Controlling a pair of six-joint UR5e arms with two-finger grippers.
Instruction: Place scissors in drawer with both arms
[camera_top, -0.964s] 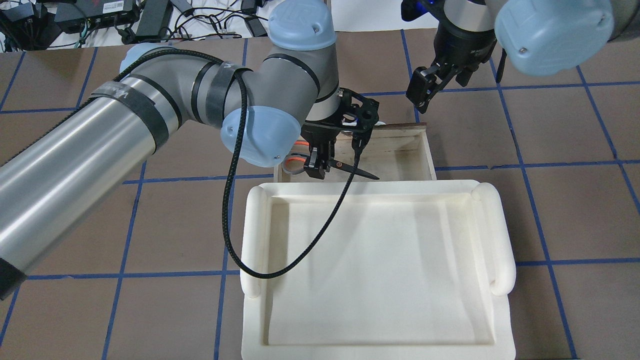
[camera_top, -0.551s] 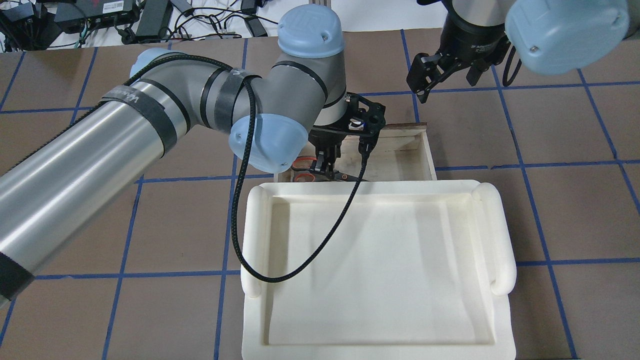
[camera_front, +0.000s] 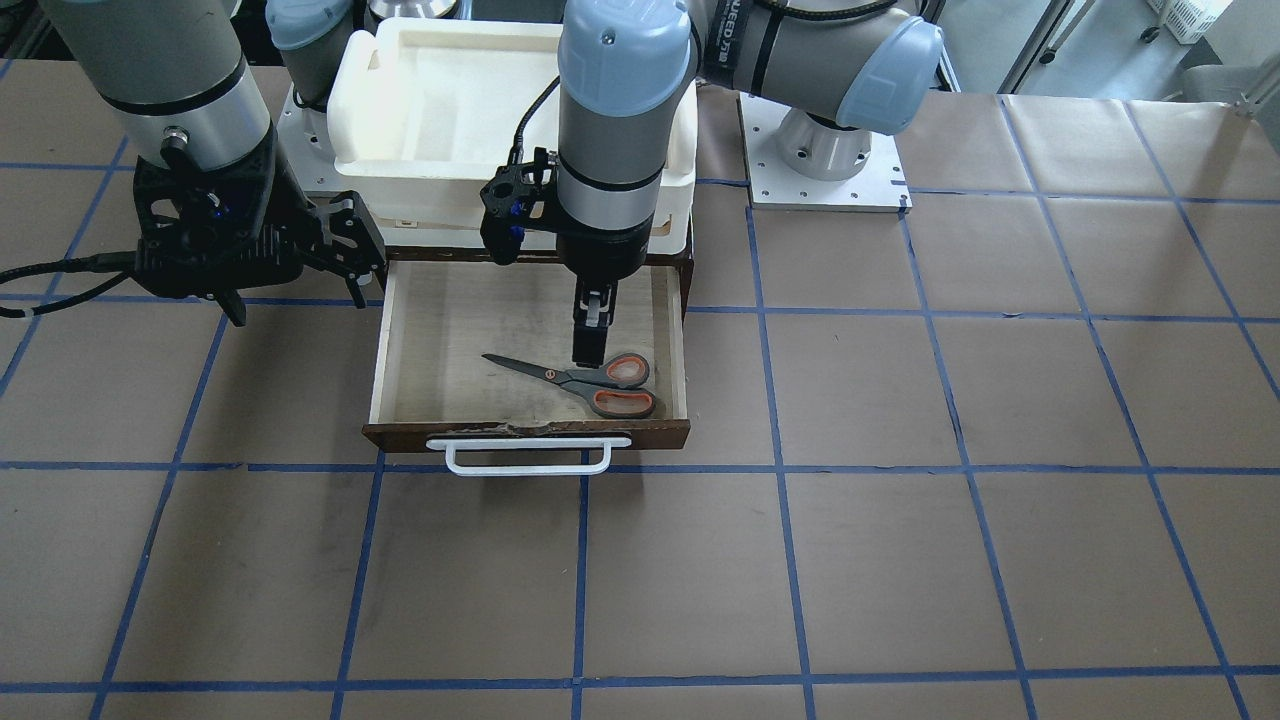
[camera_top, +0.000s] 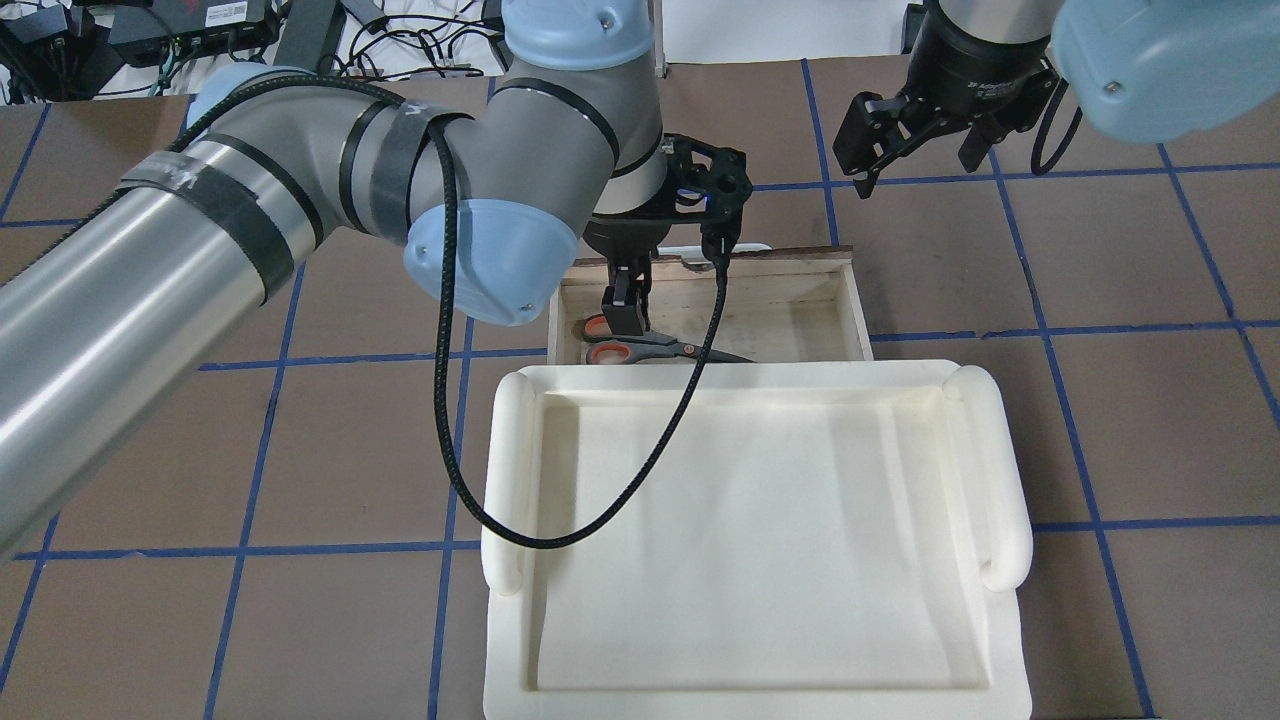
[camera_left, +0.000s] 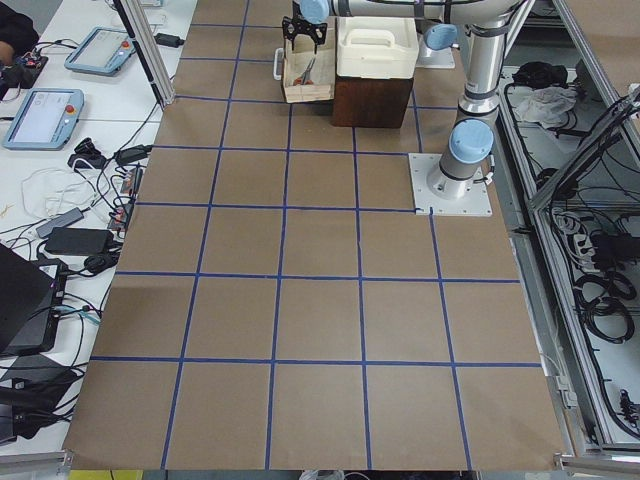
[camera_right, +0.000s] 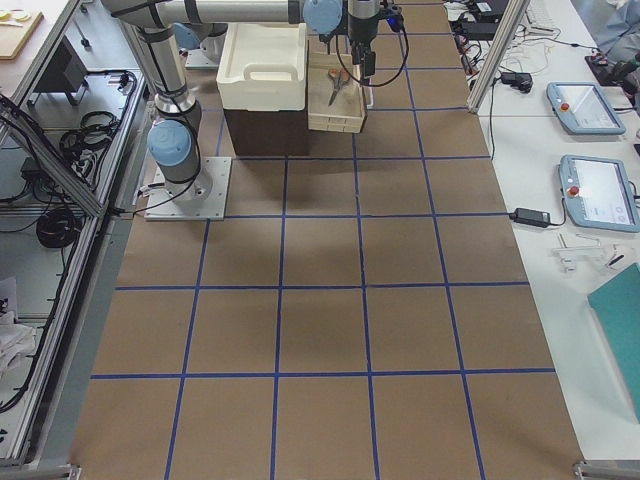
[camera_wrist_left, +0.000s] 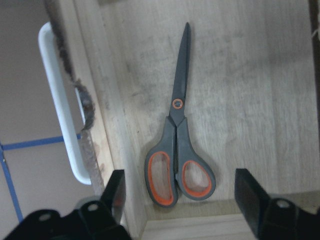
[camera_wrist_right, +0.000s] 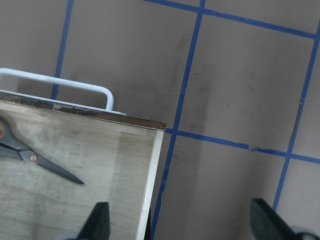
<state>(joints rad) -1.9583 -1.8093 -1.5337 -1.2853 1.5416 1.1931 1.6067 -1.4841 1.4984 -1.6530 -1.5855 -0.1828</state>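
The scissors (camera_front: 590, 378), with grey handles and orange-red loops, lie flat on the pale floor of the open brown drawer (camera_front: 430, 340), near its white bar handle (camera_front: 528, 458). My left gripper (camera_front: 588, 345) hangs just above the handles, open and empty. The left wrist view shows its fingers (camera_wrist_left: 115, 192) spread wide on either side of the scissors (camera_wrist_left: 177, 150). In the overhead view the scissors (camera_top: 650, 348) lie under the left gripper (camera_top: 625, 318). My right gripper (camera_top: 915, 160) is open and empty over the table, beyond the drawer's corner (camera_wrist_right: 155, 127).
A white foam tray (camera_top: 750, 520) sits on top of the cabinet, just behind the drawer. The left arm's black cable (camera_top: 470, 480) loops over the tray's corner. Brown table paper with blue tape lines surrounds the drawer.
My left gripper lowered the scissors into the drawer and let go; they now lie flat and the gripper has opened and lifted slightly. My right gripper moved farther from the drawer.
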